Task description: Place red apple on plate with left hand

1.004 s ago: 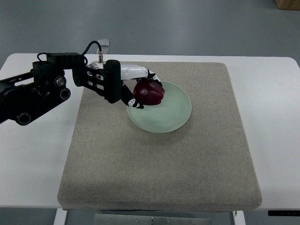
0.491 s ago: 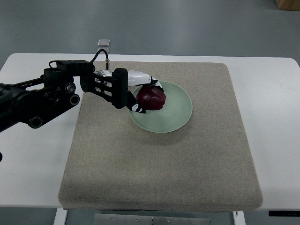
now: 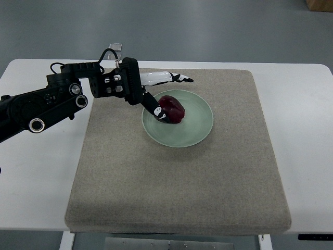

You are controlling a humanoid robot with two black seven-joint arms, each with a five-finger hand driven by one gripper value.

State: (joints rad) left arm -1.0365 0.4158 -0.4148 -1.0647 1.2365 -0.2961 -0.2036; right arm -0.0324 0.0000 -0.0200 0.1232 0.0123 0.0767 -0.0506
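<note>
**Q:** Fingers first — what are they doing?

**R:** Spread apart and gripping nothing. On the left hand the pale upper ones reach out straight toward the right, above the far rim of the plate. One dark digit angles down from the palm, its tip right at the near-left side of the red apple. Whether that tip touches the fruit or stops just short, I cannot tell from this steep view.

**Q:** Anything else hidden or hard to read?

**R:** The dark digit covers a sliver of the apple's left edge and a bit of the plate's left rim. The left arm is cut off at the picture's left edge, so its upper part is out of sight. A small clear object beyond the mat's far edge, behind the wrist, is too small to identify. No right hand shows anywhere.

**Q:** Where does the apple sit?

**R:** On the pale green plate, left of its centre, below the outstretched upper digits and just right of the palm.

**Q:** And the arm's pose?

**R:** It crosses the white tabletop onto the beige mat, with the black wrist over the mat's far-left corner and the hand opening toward the plate.
</note>
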